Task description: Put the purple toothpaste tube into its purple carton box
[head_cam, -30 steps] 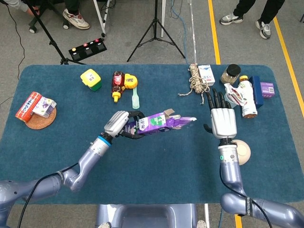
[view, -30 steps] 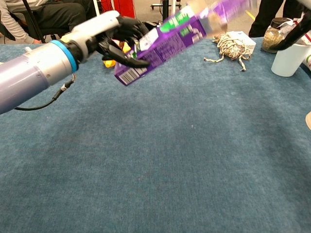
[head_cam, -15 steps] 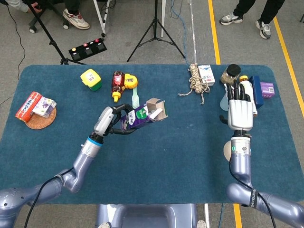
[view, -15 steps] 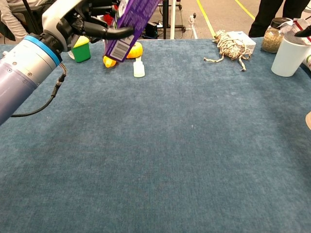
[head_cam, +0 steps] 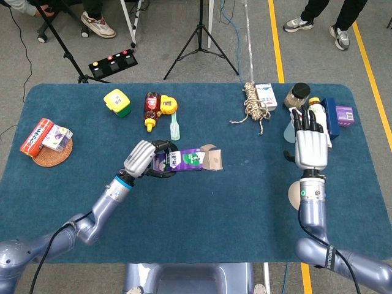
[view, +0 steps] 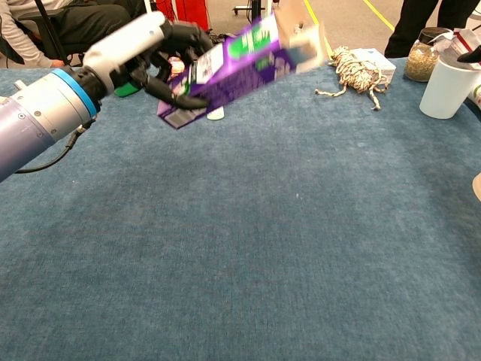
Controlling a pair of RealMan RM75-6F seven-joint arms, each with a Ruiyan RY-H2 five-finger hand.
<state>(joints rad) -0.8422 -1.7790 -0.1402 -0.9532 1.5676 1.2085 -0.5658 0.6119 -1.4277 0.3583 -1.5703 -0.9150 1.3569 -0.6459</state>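
Blue cloth table (head_cam: pixel 202 202) | grey floor | left hand (head_cam: pixel 146 159) grips purple carton (head_cam: pixel 187 160) | right hand (head_cam: pixel 310 144) spread, holding nothing

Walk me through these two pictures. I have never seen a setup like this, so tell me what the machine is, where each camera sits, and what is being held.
This is a two-armed robot with humanlike hands, working at a blue table. One picture looks down from its head; the other looks forward from its chest, low over the table.

Its left hand grips the purple carton box above the table, end flaps open. The toothpaste tube cannot be seen, so it may be inside. Its right hand is empty, fingers spread, hovering near a white bottle.

Also lying there: a rope bundle, a jar, a yellow and green toy and cartons on a woven coaster.
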